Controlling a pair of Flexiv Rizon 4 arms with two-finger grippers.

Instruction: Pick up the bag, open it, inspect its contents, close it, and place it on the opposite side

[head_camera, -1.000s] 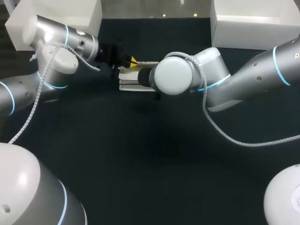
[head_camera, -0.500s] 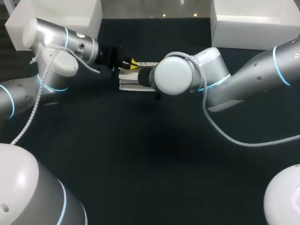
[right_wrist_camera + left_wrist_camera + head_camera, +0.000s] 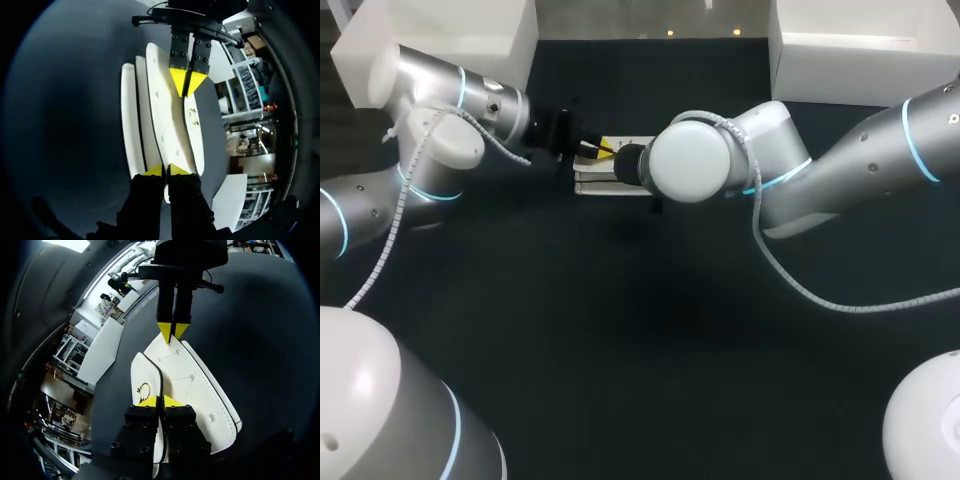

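A white bag (image 3: 618,178) with dark edging and a small gold ornament rests between my two grippers on the back middle of the table. In the left wrist view my left gripper (image 3: 160,401) is shut on a thin flap at the bag's (image 3: 197,392) near end. My right gripper (image 3: 172,333) pinches the far end. The right wrist view shows the same from the other side: my right gripper (image 3: 165,170) shut on one panel of the bag (image 3: 164,117), my left gripper (image 3: 188,83) shut on the opposite end. In the head view my left gripper (image 3: 588,151) shows; my right wrist hides the right one.
A white box (image 3: 450,40) stands at the back left and another white box (image 3: 860,55) at the back right. The dark table (image 3: 640,340) lies open in front of the bag.
My left gripper has shifted slightly down and toward the bag, its wrist turning a little. The right arm and the bag have stayed in place.
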